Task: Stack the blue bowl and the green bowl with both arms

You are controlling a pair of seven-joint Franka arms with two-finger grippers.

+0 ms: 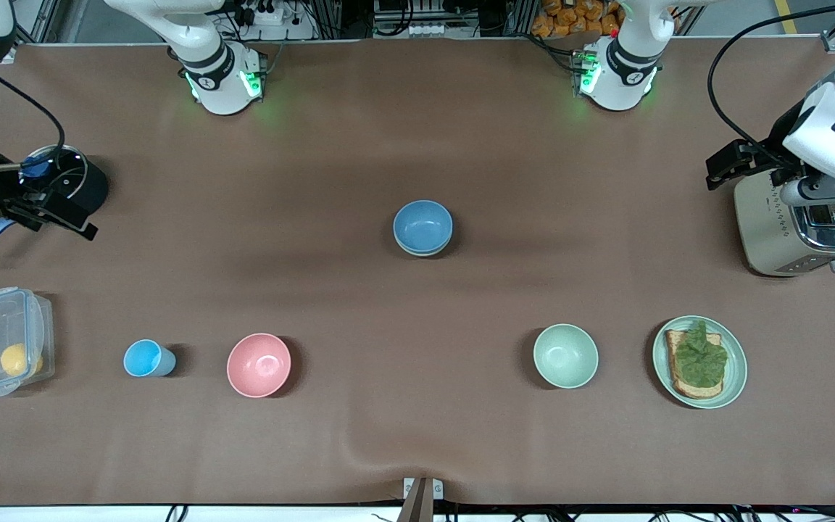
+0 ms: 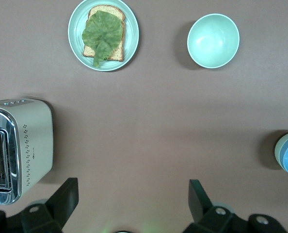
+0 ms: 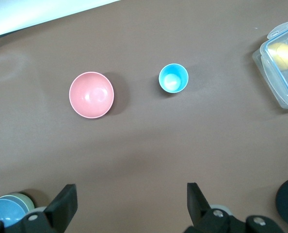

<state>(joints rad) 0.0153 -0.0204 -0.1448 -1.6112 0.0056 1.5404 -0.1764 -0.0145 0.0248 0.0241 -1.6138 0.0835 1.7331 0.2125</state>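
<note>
Blue bowl (image 1: pixel 422 225) already sits nested in a green bowl (image 1: pixel 417 250) mid-tabletop, so the stack looks done, with the left gripper (image 2: pixel 134 204) over the toaster (image 1: pixel 798 225) and right gripper (image 3: pixel 129 206) near the opposite edge, both spread wide and empty.

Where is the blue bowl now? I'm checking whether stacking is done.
In the front view the blue bowl sits mid-table, nested in a green bowl, farther from the camera than the pink bowl and the second green bowl.
</note>
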